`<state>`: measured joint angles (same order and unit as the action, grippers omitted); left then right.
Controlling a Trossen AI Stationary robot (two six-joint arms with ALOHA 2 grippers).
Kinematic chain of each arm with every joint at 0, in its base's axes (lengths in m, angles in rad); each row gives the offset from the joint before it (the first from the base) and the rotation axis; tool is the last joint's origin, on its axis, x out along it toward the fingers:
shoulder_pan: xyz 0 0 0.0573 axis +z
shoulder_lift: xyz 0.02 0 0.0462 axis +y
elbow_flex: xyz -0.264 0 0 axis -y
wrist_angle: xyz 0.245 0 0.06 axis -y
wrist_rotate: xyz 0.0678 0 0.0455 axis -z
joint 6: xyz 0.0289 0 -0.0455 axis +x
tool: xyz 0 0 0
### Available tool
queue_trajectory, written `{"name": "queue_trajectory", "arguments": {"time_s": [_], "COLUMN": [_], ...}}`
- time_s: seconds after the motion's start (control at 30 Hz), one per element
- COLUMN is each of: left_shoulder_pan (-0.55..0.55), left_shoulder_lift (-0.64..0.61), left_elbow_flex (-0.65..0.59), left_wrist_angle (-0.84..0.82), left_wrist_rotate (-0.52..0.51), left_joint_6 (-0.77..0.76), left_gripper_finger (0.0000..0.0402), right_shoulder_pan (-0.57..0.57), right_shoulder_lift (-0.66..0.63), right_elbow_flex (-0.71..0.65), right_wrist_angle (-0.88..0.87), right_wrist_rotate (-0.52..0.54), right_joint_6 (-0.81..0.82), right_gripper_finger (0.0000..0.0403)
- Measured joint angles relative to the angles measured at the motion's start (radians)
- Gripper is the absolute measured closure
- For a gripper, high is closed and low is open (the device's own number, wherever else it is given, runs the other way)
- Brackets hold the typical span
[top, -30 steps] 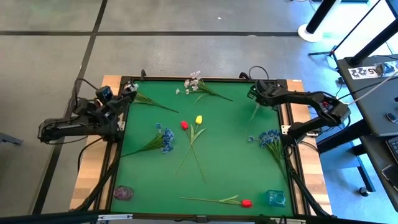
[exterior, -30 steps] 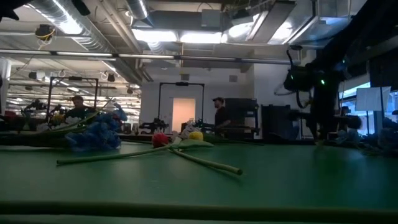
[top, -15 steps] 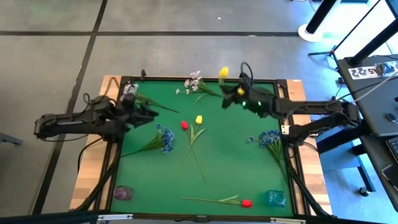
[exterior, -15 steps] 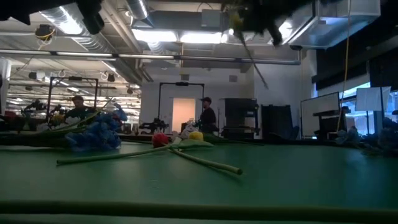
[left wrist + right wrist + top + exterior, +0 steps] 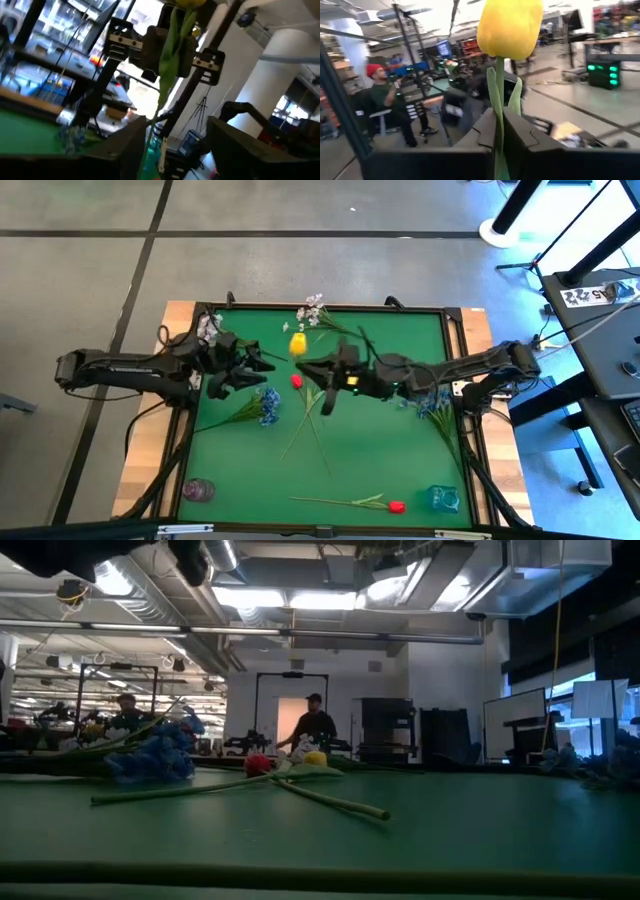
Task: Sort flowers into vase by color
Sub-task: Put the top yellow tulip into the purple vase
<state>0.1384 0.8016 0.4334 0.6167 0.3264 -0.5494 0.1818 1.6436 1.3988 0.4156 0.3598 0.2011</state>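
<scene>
My right gripper [image 5: 318, 368] reaches level over the table's middle, shut on a yellow tulip [image 5: 297, 343] whose head [image 5: 510, 25] stands above its fingers. My left gripper [image 5: 240, 366] is open, lifted, a short way to the tulip's left and facing it; the left wrist view shows its fingers [image 5: 125, 150] apart below the hanging stem [image 5: 159, 95]. On the green mat lie a red tulip [image 5: 296, 380], two blue clusters [image 5: 267, 402] [image 5: 432, 402], white sprays [image 5: 312, 312] [image 5: 208, 328] and another red tulip [image 5: 395, 506]. My right gripper pinches the yellow tulip's stem [image 5: 498, 125] between its two fingers, a short way below the head and beside a leaf. The fingers come level from the table's right, across the stem. The tulip is lifted clear and roughly upright, its lower stem [image 5: 150, 140] hanging below.
A purple vase [image 5: 198, 490] stands at the near left corner and a teal vase [image 5: 443, 498] at the near right corner. The low view shows a second yellow tulip [image 5: 315, 757] lying beside the red one [image 5: 258, 764]. People show in the room beyond.
My right gripper has carried the yellow tulip up from the far right corner, then left and nearer, to above the table's middle. My left gripper has moved from the far left corner toward the table's right, toward the tulip.
</scene>
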Motion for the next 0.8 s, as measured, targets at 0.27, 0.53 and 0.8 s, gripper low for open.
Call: {"name": "queue_trajectory", "arguments": {"time_s": [0.27, 0.53, 0.8], "left_shoulder_pan": [-0.148, -0.194, -0.195], "left_shoulder_lift": [0.100, 0.235, 0.299], "left_elbow_flex": [0.069, 0.161, 0.265], "left_wrist_angle": [0.049, 0.044, 0.044], "left_wrist_rotate": [-0.183, -0.333, -0.365], "left_joint_6": [0.221, 0.281, 0.252], "left_gripper_finger": [0.0208, 0.0209, 0.0209], "right_shoulder_pan": [-0.014, -0.012, -0.012], "right_shoulder_lift": [0.077, 0.078, 0.078], "right_elbow_flex": [0.109, 0.110, 0.110], "right_wrist_angle": [0.011, 0.011, -0.018], "right_wrist_rotate": [-0.035, -0.065, -0.064], "right_joint_6": [-0.083, -0.104, -0.134], "right_gripper_finger": [0.0391, 0.0387, 0.0381]}}
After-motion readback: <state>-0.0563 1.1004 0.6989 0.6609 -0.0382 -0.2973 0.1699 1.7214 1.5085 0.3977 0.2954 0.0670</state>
